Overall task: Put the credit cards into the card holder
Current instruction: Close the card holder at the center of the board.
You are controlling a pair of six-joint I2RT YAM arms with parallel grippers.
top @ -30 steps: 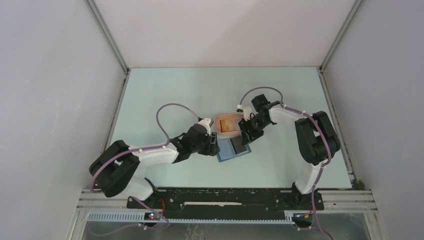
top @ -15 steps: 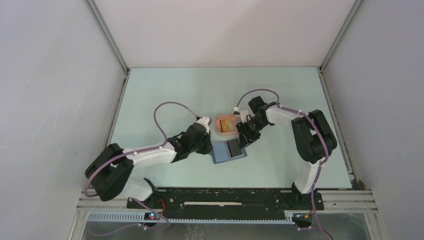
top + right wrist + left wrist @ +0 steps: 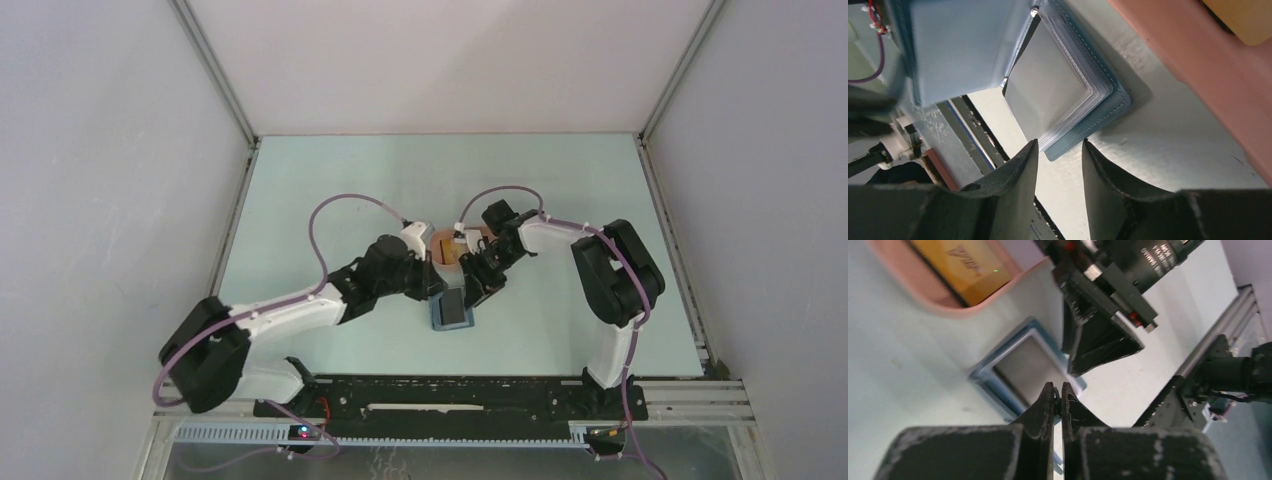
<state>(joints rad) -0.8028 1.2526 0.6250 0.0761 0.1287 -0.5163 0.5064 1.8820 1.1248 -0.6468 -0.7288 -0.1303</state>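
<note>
The dark-blue card holder [image 3: 450, 314] lies open on the table in front of the peach-pink tray. A grey card [image 3: 1025, 367] sits in its clear sleeves [image 3: 1055, 95]. My left gripper [image 3: 1058, 391] is shut on the thin edge of its flap [image 3: 960, 45], which stands lifted and shows its pale blue inside. The right gripper [image 3: 1058, 147] hovers open just off the holder's corner, touching nothing. An orange-yellow credit card [image 3: 965, 265] lies in the tray. From above, the left gripper [image 3: 436, 292] and right gripper [image 3: 478, 288] flank the holder.
The peach-pink oval tray [image 3: 441, 250] sits right behind the holder, its rim [image 3: 1198, 65] close to my right fingers. Purple cables loop over both arms. The black base rail [image 3: 450, 405] runs along the near edge.
The left gripper has closed on the holder's flap and raised it, so the holder looks narrower from above. The right gripper and the holder shifted left and nearer. The right jaws narrowed slightly.
</note>
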